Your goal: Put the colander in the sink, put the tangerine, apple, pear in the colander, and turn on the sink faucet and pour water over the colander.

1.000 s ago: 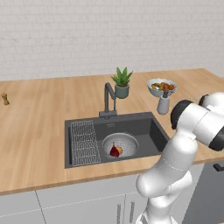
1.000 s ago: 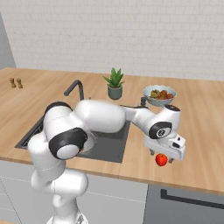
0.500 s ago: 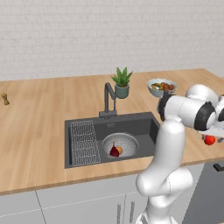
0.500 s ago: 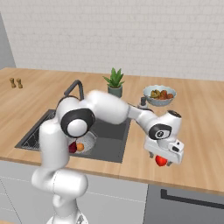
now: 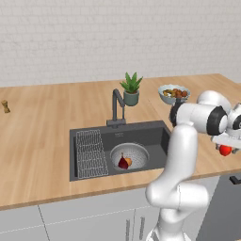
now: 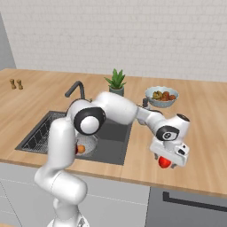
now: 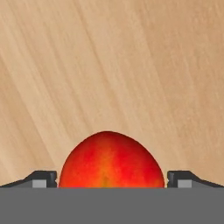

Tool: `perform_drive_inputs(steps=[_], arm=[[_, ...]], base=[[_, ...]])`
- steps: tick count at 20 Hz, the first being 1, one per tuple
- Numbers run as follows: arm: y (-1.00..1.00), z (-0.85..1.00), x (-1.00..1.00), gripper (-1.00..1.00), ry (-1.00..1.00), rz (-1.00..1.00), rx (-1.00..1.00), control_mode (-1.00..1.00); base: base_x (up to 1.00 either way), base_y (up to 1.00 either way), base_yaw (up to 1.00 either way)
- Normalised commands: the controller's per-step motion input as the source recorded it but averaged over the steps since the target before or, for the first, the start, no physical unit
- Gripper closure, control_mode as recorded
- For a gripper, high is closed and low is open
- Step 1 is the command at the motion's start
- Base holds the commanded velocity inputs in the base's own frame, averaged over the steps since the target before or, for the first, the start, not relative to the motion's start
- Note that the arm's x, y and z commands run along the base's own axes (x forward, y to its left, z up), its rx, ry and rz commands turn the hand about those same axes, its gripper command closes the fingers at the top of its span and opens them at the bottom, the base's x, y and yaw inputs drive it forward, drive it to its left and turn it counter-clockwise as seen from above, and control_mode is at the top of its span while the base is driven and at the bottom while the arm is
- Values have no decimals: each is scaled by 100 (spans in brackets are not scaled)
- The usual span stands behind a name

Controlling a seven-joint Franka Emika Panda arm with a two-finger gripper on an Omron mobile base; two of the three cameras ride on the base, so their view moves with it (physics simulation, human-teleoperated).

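Note:
The red apple (image 7: 111, 159) lies on the wooden counter right of the sink (image 5: 157, 137), near the front edge. My gripper (image 7: 112, 179) hangs right over it, open, one fingertip (image 7: 43, 178) on each side and neither pressing on it. The same apple (image 5: 225, 150) (image 6: 164, 162) peeks out below the hand. The colander (image 5: 136, 151) stands in the sink basin with a maroon pear (image 5: 123, 163) and the orange tangerine (image 5: 128, 162) inside. The sink faucet (image 5: 116, 106) rises behind the basin, with no stream coming from it.
A pale bowl of mixed fruit (image 5: 174, 93) and a potted plant (image 5: 131, 89) stand behind the sink. A wire grid rack (image 5: 91, 153) lies along the basin's left side. A small shaker (image 5: 5, 106) stands far left. My arm arches over the sink's right half.
The hand has come down and settled over the apple, and the elbow has swung over. The apple and the things in the sink have stayed put. The gripper stayed open.

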Motion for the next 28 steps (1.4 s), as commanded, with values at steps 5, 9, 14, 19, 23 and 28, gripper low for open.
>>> perform_drive_inputs(steps=[5,9,14,19,23,28], arm=[[8,-34,-5,100,2,0,0,-100],[24,-24,-20,100,2,0,0,-100],[34,-3,-26,100,0,0,4,-100],[91,26,-40,100,-8,3,7,-100],[100,30,-22,100,-19,6,0,-100],[100,48,1,100,-16,8,0,-100]], base=[[0,0,0],[0,0,0],[0,0,0],[0,0,0],[0,0,0],[0,0,0]])
